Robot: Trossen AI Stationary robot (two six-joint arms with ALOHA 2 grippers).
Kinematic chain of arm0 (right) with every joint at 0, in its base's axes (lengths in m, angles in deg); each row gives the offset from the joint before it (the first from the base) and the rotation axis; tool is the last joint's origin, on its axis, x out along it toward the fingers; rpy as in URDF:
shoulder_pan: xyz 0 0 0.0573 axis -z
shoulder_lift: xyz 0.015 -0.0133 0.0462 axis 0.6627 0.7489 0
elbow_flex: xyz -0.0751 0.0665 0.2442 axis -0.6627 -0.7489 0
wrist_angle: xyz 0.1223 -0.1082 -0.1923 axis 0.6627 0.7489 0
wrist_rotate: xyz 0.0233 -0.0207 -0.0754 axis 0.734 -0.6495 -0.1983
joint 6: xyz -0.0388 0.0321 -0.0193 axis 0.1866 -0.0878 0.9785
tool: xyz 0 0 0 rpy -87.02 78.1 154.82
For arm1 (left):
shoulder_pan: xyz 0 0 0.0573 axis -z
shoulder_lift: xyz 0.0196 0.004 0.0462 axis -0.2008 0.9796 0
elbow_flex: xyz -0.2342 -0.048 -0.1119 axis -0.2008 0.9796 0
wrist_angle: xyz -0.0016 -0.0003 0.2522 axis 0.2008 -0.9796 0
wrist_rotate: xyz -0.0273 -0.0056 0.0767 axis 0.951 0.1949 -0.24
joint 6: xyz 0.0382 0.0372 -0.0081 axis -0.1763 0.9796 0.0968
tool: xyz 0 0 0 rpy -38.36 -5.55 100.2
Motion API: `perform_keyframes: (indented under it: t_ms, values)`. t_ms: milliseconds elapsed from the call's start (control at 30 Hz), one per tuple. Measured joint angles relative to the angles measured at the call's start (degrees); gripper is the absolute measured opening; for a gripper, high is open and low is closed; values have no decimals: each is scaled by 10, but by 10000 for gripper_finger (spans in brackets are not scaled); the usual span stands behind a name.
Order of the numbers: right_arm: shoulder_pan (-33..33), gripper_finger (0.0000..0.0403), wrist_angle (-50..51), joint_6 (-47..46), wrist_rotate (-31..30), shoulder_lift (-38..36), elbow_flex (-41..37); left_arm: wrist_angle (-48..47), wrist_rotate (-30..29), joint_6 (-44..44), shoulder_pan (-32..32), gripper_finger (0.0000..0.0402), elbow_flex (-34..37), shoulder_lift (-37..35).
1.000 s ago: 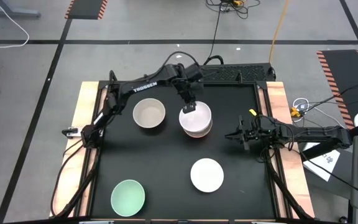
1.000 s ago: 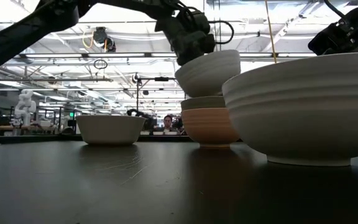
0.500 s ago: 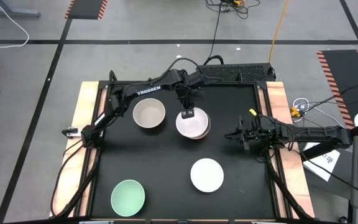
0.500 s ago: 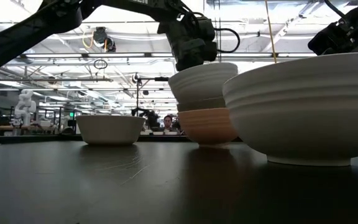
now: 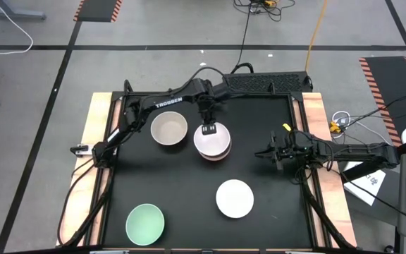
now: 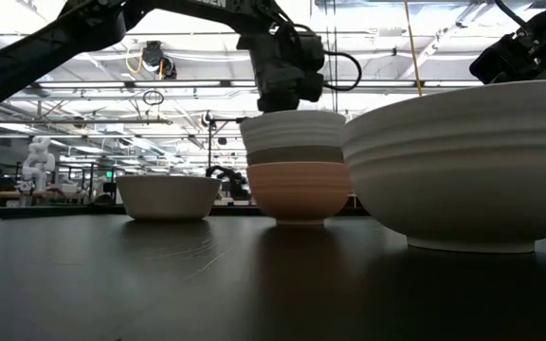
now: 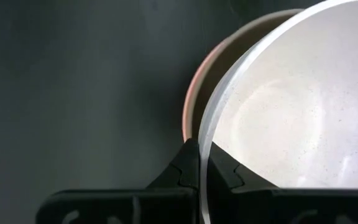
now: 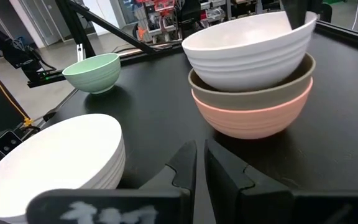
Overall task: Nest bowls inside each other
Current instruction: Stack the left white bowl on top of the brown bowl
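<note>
Stack of three formed near the table's [image 5: 118, 176] back edge.
Left gripper [image 5: 208, 130] has lowered the white bowl [image 5: 212, 140] into the olive-brown bowl [image 8: 253, 91] and salmon bowl [image 6: 299, 190], rim still pinched; release remains. Right gripper [image 5: 276, 154], clenched empty, waits at the right edge.

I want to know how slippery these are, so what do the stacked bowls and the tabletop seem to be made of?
The white bowl pinched at its rim by the left end effector, the olive bowl and the salmon bowl look like matte speckled plastic or wheat-straw composite, possibly glazed ceramic: faint ridges, soft sheen. The table looks covered in a matte black mat.
</note>
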Motion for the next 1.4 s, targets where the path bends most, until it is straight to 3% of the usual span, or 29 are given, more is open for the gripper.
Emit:
perform_keyframes:
  t_ms: [633, 1400]
  values:
    - [0, 26, 0, 4, 0, 0, 0, 17, 20, 9, 5, 2, 0, 5]
    - [0, 26, 4, 2, 0, 2, 0, 5, -2, -7, 15, 2, -1, 40]
